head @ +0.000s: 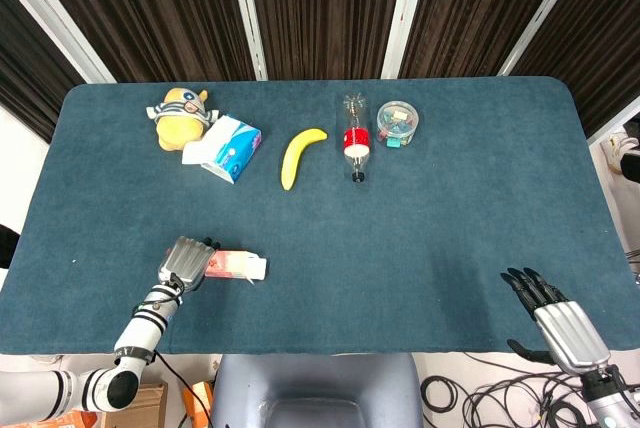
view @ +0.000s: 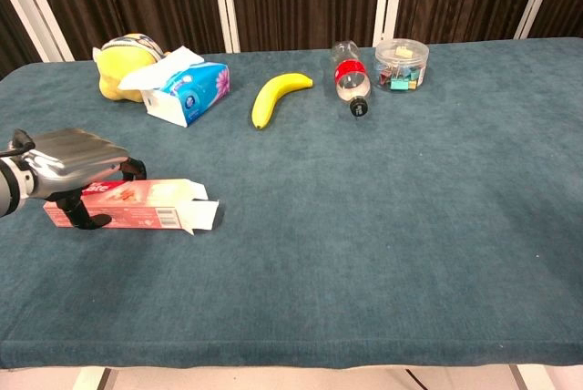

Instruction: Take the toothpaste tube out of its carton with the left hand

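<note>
The pink and white toothpaste carton (head: 238, 266) (view: 137, 204) lies flat near the table's front left, its right end flaps open. No tube shows outside the carton. My left hand (head: 184, 262) (view: 71, 164) is over the carton's left end, fingers curled down around it. My right hand (head: 555, 316) hovers over the front right edge of the table, fingers straight and apart, holding nothing; the chest view does not show it.
Along the back stand a yellow plush toy (head: 181, 116), a tissue pack (head: 224, 147), a banana (head: 298, 155), a lying plastic bottle (head: 355, 137) and a round tub of clips (head: 397, 122). The blue table (head: 420, 238) stretches far in front of both hands.
</note>
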Action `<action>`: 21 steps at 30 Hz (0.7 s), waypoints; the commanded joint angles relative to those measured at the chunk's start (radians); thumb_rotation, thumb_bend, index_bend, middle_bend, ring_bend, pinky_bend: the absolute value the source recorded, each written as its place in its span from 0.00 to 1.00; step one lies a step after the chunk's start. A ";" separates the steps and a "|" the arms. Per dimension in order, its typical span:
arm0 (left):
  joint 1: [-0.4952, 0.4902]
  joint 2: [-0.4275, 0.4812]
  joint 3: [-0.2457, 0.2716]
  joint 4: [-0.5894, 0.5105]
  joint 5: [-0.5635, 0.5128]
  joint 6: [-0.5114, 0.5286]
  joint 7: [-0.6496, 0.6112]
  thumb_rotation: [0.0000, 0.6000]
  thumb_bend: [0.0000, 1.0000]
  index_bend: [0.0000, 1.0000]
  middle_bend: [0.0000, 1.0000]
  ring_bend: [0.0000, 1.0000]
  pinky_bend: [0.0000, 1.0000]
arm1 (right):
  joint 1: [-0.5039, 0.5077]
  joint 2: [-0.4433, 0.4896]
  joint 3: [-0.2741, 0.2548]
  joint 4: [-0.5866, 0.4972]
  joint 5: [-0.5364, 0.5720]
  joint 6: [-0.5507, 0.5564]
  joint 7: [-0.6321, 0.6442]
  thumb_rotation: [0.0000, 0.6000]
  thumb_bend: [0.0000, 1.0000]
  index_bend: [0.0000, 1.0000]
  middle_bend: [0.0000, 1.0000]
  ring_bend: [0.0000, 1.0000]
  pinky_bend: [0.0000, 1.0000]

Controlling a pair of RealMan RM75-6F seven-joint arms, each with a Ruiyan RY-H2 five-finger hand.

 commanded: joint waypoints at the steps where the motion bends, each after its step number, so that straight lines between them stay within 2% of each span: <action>1: 0.000 0.001 0.000 0.000 0.001 0.000 -0.002 1.00 0.37 0.39 0.36 0.91 0.94 | 0.000 0.000 0.000 0.000 0.000 0.000 0.000 1.00 0.13 0.01 0.05 0.00 0.24; 13: -0.007 -0.001 0.002 0.009 -0.001 -0.004 -0.002 1.00 0.37 0.39 0.37 0.91 0.94 | -0.002 0.002 0.000 -0.002 0.004 0.002 -0.002 1.00 0.13 0.01 0.05 0.00 0.24; 17: -0.008 0.000 0.007 0.011 -0.001 0.005 0.011 1.00 0.39 0.43 0.40 0.91 0.94 | -0.002 0.003 -0.001 -0.002 0.000 0.003 0.002 1.00 0.13 0.01 0.05 0.00 0.24; 21: -0.001 0.026 0.013 -0.029 0.026 0.050 0.030 1.00 0.44 0.50 0.48 0.92 0.96 | -0.001 0.001 0.001 0.000 0.001 0.004 0.004 1.00 0.13 0.01 0.05 0.00 0.24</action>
